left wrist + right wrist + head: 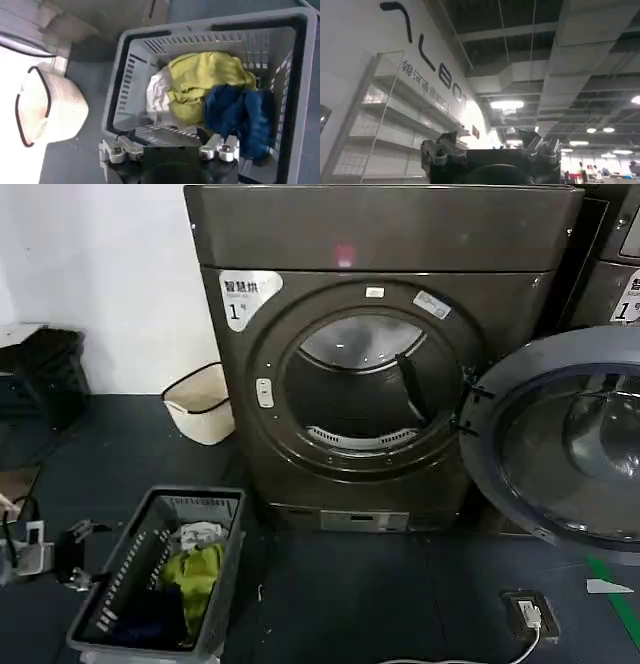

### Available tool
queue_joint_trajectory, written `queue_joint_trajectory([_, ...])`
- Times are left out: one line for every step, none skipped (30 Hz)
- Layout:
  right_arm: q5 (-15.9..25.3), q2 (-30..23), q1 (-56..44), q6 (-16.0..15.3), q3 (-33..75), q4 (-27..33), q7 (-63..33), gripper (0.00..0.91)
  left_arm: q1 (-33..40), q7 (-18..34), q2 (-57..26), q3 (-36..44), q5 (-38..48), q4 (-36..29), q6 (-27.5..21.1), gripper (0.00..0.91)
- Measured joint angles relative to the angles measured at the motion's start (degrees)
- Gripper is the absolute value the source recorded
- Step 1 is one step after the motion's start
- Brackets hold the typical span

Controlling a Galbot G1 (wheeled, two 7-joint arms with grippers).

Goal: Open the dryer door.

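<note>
Head view: dryer door (560,439) swung fully open to the robot's right, hinged at the right edge of the round opening, dark grey inner face and tinted glass centre turned toward the camera, lower rim reaching close to the floor. Drum opening (365,389) of the dryer (380,334) exposed, with a pale perforated strip along its lower inner edge and a dark paddle inside. White label with "1" stuck at the upper left of the front panel. Second machine (615,254) partly seen behind, at the far right. Pale wicker-look basket (200,402) with dark trim on the dark floor left of the dryer, against the white wall. Grey slotted laundry basket (135,584) in front and to the left of the dryer, holding a yellow-green cloth (197,572), a white cloth and a dark blue one. Small black box with a white cable (530,616) on the floor at lower right. Left wrist view: left gripper (170,150) hanging above the laundry basket (300,100), fingers spread apart and grasping nothing, yellow-green cloth (205,80), white cloth (157,95) and blue cloth (240,117) below it, pale basket (50,107) off to the side. Right wrist view: right gripper (490,147) pointed up toward the ceiling with its ducts and strip lights, fingers spread wide, nothing between them, a white wall with lettering and shelving alongside.
</note>
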State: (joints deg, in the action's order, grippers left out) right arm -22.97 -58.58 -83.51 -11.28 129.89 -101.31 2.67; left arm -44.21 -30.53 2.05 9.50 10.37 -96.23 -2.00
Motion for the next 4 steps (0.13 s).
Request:
queue_joint_trajectory([0.0,0.0,0.0,0.0,0.0,-0.1,0.0,0.907,0.0,0.0,0.0,0.0,0.0,-0.1,0.0,0.907])
queue_joint_trajectory([0.0,0.0,0.0,0.0,0.0,-0.2,0.0,0.907,0.0,0.0,0.1,0.0,0.1,-0.1,-0.1,0.907])
queue_joint_trajectory([0.0,0.0,0.1,0.0,0.0,-0.2,0.0,0.907,0.0,0.0,0.1,0.0,0.1,-0.2,0.0,0.907])
queue_joint_trajectory([0.0,0.0,0.1,0.0,0.0,-0.2,0.0,0.907,0.0,0.0,0.1,0.0,0.1,-0.1,0.0,0.907])
